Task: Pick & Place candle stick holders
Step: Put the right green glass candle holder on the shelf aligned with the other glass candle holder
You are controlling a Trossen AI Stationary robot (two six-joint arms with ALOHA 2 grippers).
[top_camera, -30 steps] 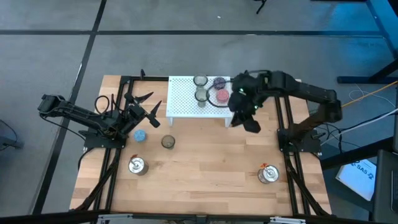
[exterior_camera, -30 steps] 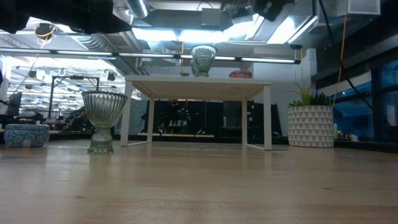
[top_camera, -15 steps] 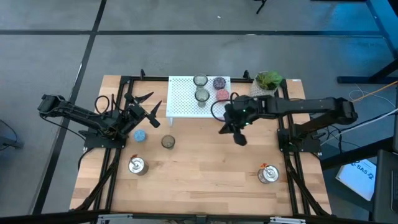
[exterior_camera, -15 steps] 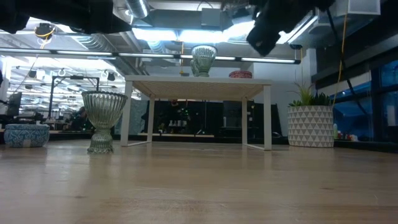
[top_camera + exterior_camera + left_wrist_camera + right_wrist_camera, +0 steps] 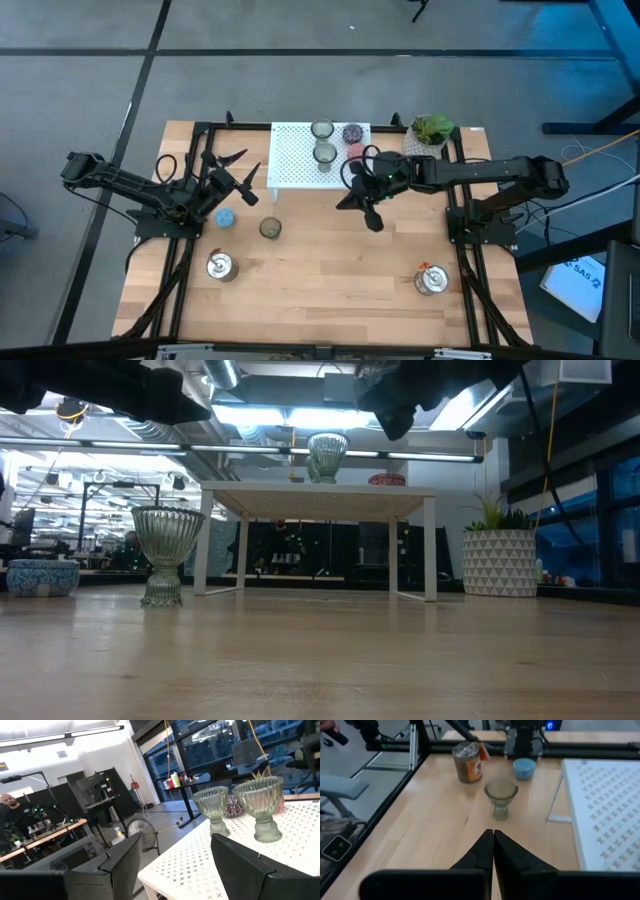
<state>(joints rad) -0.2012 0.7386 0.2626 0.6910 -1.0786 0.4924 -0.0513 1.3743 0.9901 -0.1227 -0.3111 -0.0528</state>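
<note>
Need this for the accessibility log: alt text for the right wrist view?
The right gripper, fingers shut and empty, points across the wooden table at an olive-clear glass holder standing upright. Beyond it sit a silver can and a blue holder; the white rack lies alongside.

Bright, even light from above falls on the wooden table (image 5: 330, 270), and shadows stay soft. Looking low across it, ceiling lights (image 5: 250, 410) glare white while the near tabletop goes blurry. The olive glass cups (image 5: 260, 805) glint sharply; the dark fingers (image 5: 250, 865) blur.
</note>
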